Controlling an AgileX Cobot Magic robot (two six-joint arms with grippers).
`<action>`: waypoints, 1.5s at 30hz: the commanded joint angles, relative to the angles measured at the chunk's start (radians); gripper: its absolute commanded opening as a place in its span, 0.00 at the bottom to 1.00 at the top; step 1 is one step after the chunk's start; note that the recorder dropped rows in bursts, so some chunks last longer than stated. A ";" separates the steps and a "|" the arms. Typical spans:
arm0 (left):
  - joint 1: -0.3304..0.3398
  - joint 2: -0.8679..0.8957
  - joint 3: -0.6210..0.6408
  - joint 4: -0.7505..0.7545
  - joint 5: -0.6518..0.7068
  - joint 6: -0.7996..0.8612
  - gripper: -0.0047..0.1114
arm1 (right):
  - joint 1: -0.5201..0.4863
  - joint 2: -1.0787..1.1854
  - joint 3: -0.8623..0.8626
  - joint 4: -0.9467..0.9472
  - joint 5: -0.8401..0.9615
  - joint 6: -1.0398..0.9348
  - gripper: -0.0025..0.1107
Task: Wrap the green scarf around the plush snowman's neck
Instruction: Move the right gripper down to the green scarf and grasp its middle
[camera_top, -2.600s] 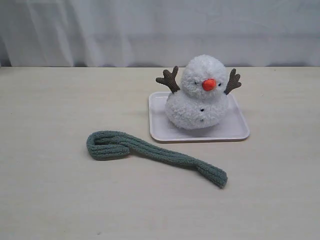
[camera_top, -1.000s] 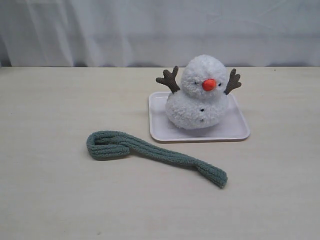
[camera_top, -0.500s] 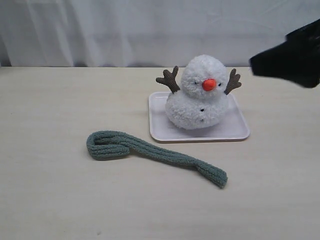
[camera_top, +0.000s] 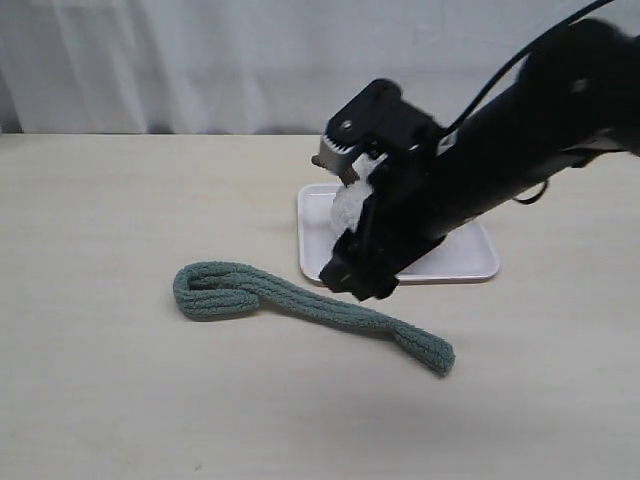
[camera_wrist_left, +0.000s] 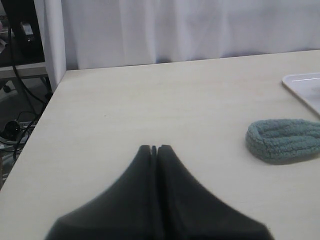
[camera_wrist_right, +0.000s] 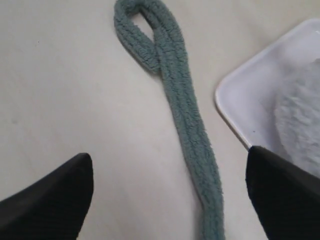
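My right jaws gape wide above the green scarf (camera_wrist_right: 187, 115); I should straddle its straight run squarely. Left jaws clenched, empty.

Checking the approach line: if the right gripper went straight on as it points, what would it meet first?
Probably the scarf: its straight stretch lies between the right gripper's open fingers. The tray sits off to the side. Depth is unclear.

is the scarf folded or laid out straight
Partly folded: one end of the scarf doubles back into a loop, the rest lies stretched flat on the table.
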 joint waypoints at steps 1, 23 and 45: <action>0.001 -0.002 0.002 -0.003 -0.014 -0.002 0.04 | 0.064 0.139 -0.076 -0.028 -0.021 0.021 0.71; 0.001 -0.002 0.002 -0.003 -0.014 -0.002 0.04 | 0.113 0.502 -0.289 -0.261 -0.186 0.163 0.71; 0.001 -0.002 0.002 -0.003 -0.014 -0.002 0.04 | 0.113 0.578 -0.289 -0.474 -0.078 0.154 0.54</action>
